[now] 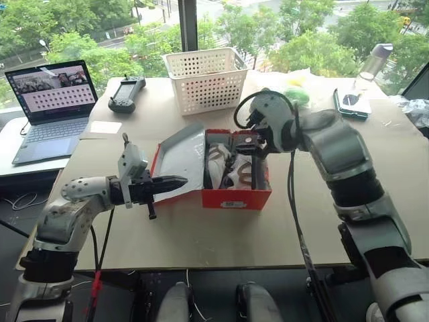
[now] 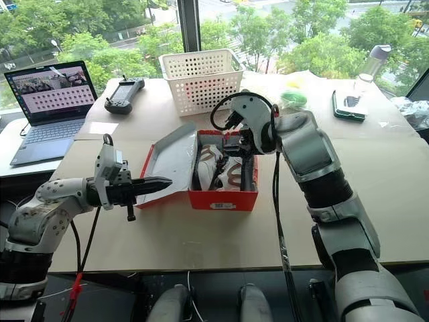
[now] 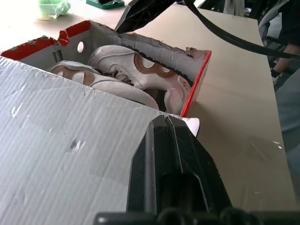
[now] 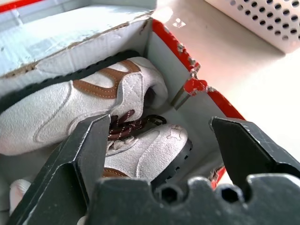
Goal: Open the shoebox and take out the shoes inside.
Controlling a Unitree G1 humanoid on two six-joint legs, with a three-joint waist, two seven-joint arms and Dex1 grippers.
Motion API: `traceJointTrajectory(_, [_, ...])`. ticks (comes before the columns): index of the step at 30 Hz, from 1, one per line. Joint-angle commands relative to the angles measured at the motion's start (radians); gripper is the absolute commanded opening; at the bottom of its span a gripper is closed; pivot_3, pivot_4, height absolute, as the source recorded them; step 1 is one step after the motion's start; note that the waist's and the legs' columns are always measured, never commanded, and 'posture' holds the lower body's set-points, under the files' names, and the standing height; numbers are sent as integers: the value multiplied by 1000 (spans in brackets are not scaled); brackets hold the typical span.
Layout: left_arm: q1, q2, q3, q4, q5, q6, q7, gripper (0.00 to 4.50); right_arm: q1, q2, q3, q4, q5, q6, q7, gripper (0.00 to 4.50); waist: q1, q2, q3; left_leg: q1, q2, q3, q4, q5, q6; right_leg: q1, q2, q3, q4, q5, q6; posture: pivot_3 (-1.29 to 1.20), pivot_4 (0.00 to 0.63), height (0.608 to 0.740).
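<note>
Shoebox (image 1: 228, 194) sits mid-desk (image 1: 201, 235), lid already swung open toward my left and lying tilted, grey-white inside face up. Both shoes (image 4: 93, 108) are in the box, packed side by side, light uppers with brown trim and dark laces; their long axes run along the box, away from me toward the white basket (image 1: 204, 79) beyond it. My right end effector (image 4: 159, 140) hangs over the right half of the open box, pointing down and leftward into it, fingers spread wide with nothing between them; the nearer shoe lies just below and slightly left of the gap. My left end effector (image 1: 175, 182) is pressed together, tip resting against the lid's near edge, apparently holding it back. The right arm is clearly the nearer to the shoes. I judge that the next move is a descent to straddle a shoe across its width. Laptop (image 1: 50, 107) and a handheld controller (image 1: 126, 92) stand well apart, far left.
</note>
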Motion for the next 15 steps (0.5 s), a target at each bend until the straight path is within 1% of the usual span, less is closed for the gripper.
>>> traceJointTrajectory(1, [1, -2, 9, -27, -3, -8, 3, 0, 8, 13, -56, 24, 38, 71, -39, 4118, 0, 0, 0, 0, 0, 0, 0, 0, 0, 0, 0, 0, 0, 0, 0, 0, 150, 733])
traceJointTrajectory(5, [6, -6, 8, -30, -2, -8, 8, 0, 38, 30, -61, 24, 71, 104, -56, 4118, 0, 0, 0, 0, 0, 0, 0, 0, 0, 0, 0, 0, 1, 0, 0, 0, 150, 733])
traceJointTrajectory(15, [7, -4, 13, -33, 0, -7, 18, 0, 123, 45, -14, 36, 97, 92, -87, 4118, -1, 0, 0, 0, -1, 0, 0, 0, 0, -1, 0, 1, 1, -1, 2, 0, 150, 733])
